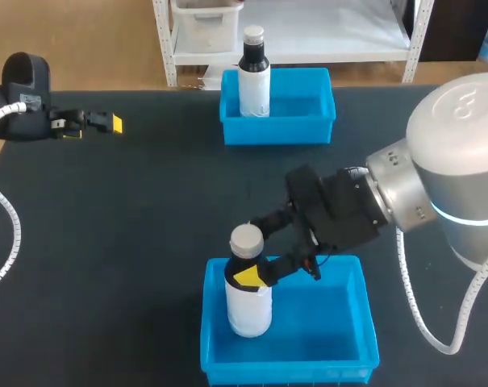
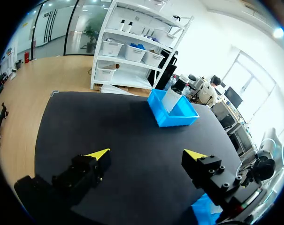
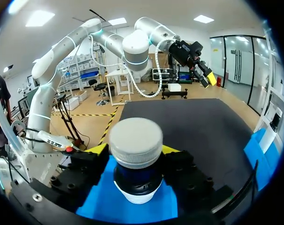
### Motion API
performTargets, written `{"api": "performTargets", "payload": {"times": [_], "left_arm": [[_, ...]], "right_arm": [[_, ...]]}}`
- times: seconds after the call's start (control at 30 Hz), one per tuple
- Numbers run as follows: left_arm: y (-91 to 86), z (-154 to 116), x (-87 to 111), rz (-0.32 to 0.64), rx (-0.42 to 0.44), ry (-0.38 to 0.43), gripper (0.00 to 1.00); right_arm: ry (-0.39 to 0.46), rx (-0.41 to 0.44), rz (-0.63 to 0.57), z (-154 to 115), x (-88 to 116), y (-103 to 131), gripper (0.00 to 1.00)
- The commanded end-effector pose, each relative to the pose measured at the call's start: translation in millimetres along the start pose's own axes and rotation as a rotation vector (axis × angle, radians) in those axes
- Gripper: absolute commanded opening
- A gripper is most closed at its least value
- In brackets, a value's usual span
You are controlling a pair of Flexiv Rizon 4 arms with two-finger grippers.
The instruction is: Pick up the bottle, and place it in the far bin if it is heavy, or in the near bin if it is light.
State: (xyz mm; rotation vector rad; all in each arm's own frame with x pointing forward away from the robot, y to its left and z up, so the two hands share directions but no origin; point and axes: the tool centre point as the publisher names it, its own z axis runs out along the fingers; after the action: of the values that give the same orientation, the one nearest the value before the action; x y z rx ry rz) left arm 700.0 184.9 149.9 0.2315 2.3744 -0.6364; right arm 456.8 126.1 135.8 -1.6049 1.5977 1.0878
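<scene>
A white bottle (image 1: 248, 302) with a grey cap stands upright in the near blue bin (image 1: 308, 355), at its left side. My right gripper (image 1: 256, 251) straddles the bottle's dark neck just under the cap. In the right wrist view the cap (image 3: 135, 140) sits between the yellow tips of the right gripper (image 3: 134, 150), and thin gaps show on both sides of the neck, so the gripper is open. My left gripper (image 1: 106, 123) hovers open and empty at the far left of the table, as its own view shows (image 2: 147, 153).
The far blue bin (image 1: 296, 121) at the table's back edge holds another bottle (image 1: 254, 76) with a black top, standing at its left end. This bin (image 2: 177, 115) lies ahead of my left gripper across bare black tabletop (image 1: 147, 210).
</scene>
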Motion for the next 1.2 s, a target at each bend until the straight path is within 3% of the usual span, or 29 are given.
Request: {"api": "performTargets", "payload": {"times": [0.03, 0.37, 0.73, 1.2], "left_arm": [[0.0, 0.0, 0.0, 0.000, 0.000, 0.000, 1.00], [0.0, 0.0, 0.0, 0.000, 0.000, 0.000, 1.00], [0.0, 0.0, 0.0, 0.000, 0.000, 0.000, 1.00], [0.0, 0.0, 0.0, 0.000, 0.000, 0.000, 1.00]], "right_arm": [[0.008, 0.002, 0.005, -1.4, -0.1, 0.0, 1.00], [0.059, -0.009, 0.021, -24.9, 1.9, 0.2, 1.00], [0.072, 0.168, 0.180, -97.2, 23.0, -27.8, 1.00], [0.023, 0.272, 0.224, -147.4, 31.4, -64.5, 1.00]]}}
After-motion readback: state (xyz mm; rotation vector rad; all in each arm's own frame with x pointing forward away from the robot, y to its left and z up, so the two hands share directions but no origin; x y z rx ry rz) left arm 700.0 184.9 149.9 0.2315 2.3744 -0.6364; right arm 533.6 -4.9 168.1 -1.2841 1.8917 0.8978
